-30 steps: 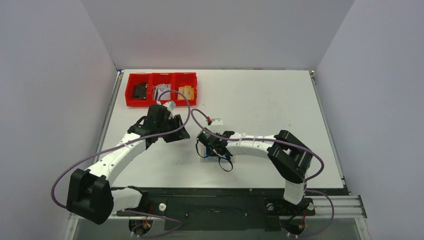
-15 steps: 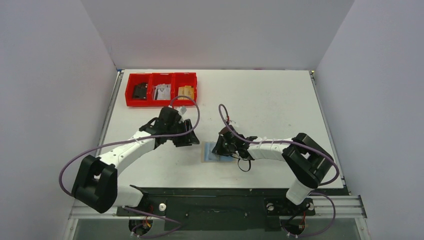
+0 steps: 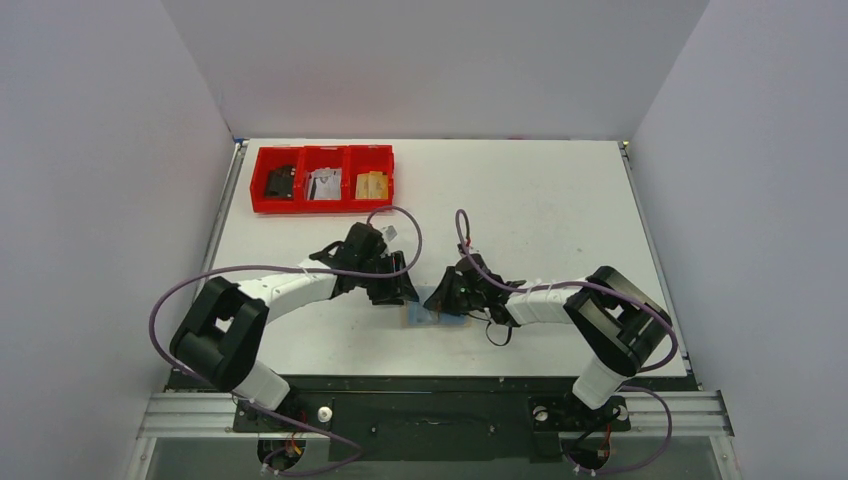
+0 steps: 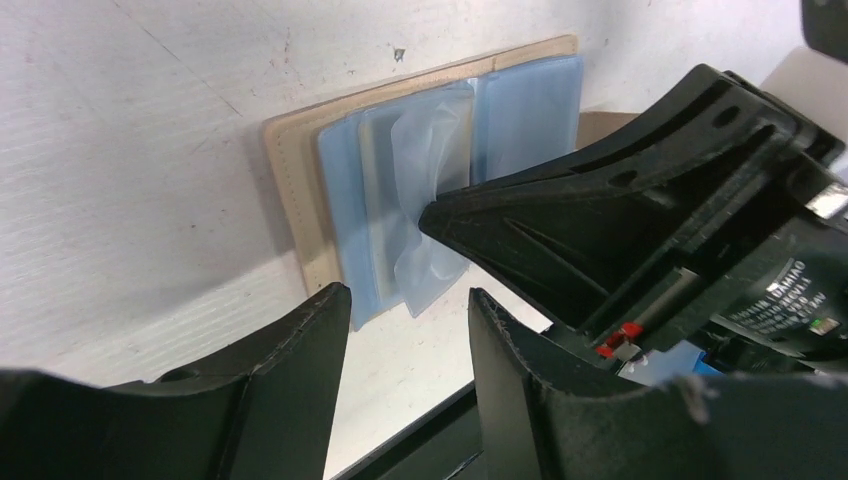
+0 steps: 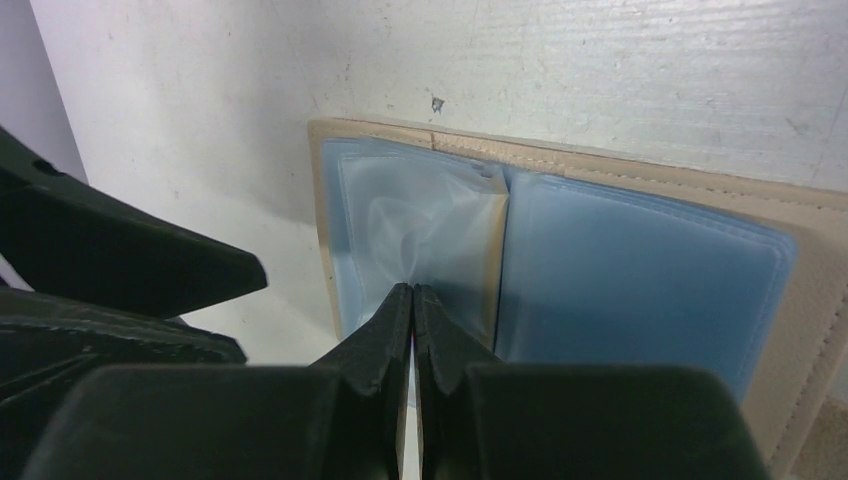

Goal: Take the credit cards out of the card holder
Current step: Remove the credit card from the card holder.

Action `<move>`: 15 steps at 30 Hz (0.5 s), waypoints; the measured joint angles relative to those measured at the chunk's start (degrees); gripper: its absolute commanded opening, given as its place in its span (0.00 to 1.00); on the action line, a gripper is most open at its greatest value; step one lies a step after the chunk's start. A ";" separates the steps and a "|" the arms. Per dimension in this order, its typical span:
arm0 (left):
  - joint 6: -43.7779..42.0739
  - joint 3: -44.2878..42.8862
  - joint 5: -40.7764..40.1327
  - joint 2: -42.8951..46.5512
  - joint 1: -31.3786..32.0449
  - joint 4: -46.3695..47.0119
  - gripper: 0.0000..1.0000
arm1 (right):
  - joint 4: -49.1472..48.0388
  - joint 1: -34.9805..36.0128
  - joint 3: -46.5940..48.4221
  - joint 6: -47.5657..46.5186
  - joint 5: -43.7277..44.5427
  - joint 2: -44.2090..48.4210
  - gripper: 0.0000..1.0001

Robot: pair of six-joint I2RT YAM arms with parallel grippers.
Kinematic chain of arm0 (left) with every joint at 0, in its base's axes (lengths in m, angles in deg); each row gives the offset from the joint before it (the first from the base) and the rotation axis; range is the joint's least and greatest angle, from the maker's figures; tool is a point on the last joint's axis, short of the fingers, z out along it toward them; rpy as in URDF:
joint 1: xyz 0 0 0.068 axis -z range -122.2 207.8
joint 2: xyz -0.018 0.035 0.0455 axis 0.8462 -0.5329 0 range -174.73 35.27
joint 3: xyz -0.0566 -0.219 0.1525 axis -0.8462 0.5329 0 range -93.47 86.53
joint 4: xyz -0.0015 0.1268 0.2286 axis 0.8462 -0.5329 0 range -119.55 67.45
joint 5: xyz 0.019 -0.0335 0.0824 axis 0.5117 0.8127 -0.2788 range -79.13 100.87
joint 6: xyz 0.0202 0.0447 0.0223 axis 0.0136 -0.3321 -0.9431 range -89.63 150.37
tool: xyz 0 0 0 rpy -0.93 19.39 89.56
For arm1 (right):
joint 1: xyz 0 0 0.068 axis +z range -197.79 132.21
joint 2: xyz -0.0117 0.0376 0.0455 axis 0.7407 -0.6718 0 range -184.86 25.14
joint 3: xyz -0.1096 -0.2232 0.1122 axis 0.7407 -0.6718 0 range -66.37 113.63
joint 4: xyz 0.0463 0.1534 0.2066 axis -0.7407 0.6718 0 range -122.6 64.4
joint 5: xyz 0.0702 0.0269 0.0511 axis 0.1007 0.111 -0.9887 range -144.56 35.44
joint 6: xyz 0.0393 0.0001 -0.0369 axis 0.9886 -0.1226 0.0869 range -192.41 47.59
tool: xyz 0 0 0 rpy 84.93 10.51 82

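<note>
Sliding closer, the left claw [image 4: 408, 305] hung spread beside the card holder [image 4: 285, 170] near the table's [image 3: 520, 200] front edge. The right claw [image 5: 413, 292] pinched its clear pocket [image 5: 420, 215].

A white rectangular table top [image 3: 540, 200] stands between pale grey walls [image 3: 430, 60]. At its eleven o'clock corner sits a red plastic three-compartment tray [image 3: 300, 206]. Its left compartment holds a dark object [image 3: 279, 181], the middle one pale grey-white pieces [image 3: 323, 184], and the right one small yellowish blocks [image 3: 371, 185].
</note>
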State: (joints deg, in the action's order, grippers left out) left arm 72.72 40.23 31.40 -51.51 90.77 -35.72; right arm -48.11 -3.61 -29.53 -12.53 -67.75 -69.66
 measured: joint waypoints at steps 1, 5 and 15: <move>0.22 0.00 0.15 -0.74 0.31 0.48 0.45 | -0.33 -0.02 -0.15 0.04 -0.31 0.00 0.00; 1.09 0.00 0.63 -3.39 1.33 2.23 0.45 | -1.18 -0.04 -0.72 0.46 -1.07 0.02 0.00; 3.23 0.00 1.68 -7.41 2.45 6.62 0.40 | -1.38 -0.72 -1.62 0.46 -2.16 0.90 0.00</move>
State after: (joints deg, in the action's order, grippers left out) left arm 75.95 40.23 33.08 -58.92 93.22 -29.10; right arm -49.49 -4.33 -31.15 -12.08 -69.91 -68.76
